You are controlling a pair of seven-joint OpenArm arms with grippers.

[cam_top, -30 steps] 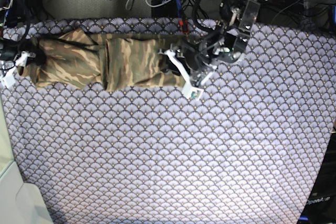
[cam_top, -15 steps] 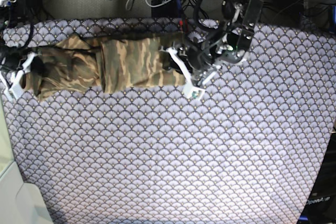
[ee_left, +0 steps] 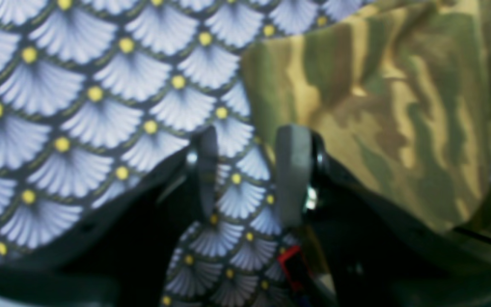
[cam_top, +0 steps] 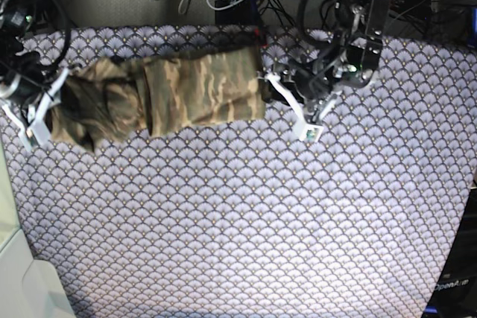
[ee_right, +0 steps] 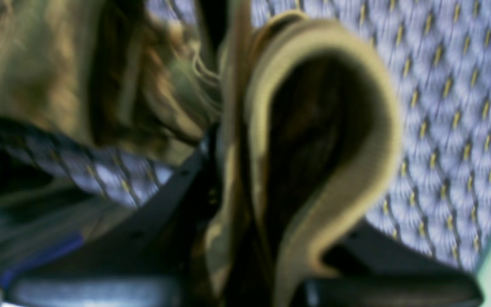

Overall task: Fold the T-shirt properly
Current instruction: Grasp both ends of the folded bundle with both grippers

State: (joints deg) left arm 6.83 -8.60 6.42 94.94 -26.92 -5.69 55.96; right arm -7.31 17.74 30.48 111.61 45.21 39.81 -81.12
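base view: right tool (cam_top: 33, 109) grips t-shirt (cam_top: 171, 93); left tool (cam_top: 296, 106) hangs parted beside it.

Even, bright overhead light; both wrist views soft, right one motion-blurred.

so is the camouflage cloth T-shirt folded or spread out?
Folded, not finished: the camouflage cloth T-shirt lies as a narrow layered strip, bunched at the end clamped in the right gripper.

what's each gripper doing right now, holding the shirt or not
Left gripper: open, fingers apart over bare table cloth, beside the T-shirt, holding nothing.
Right gripper: shut on the T-shirt's end.
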